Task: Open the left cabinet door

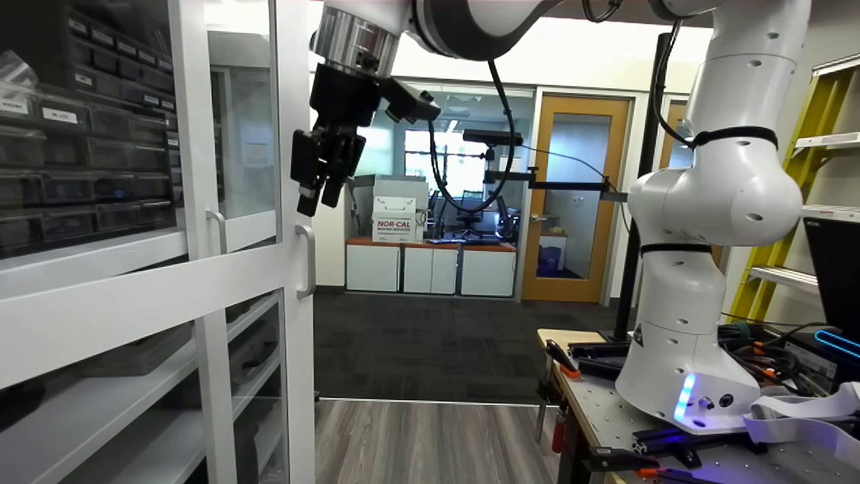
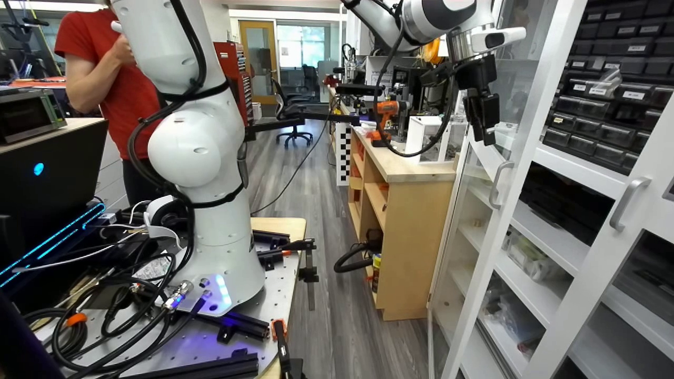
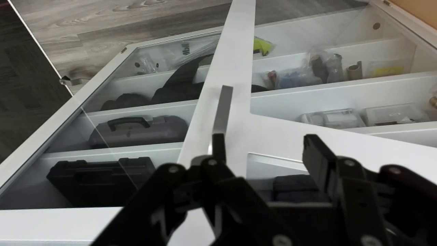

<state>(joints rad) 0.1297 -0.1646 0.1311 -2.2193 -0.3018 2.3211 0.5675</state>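
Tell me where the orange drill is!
In an exterior view, the orange drill is just right of centre, standing on the wooden bench, left of the white stand.

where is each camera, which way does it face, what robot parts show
Exterior view: outside the robot, facing past the left cabinet door toward the NOR-CAL box; arm based at picture right, gripper upper left.
Exterior view: also outside, facing past the wooden bench toward a chair; arm based at picture left, gripper upper right.
Wrist view: at the arm's end, facing the door's handle; gripper fingers at the bottom.
Both exterior views share the door, arm and gripper.
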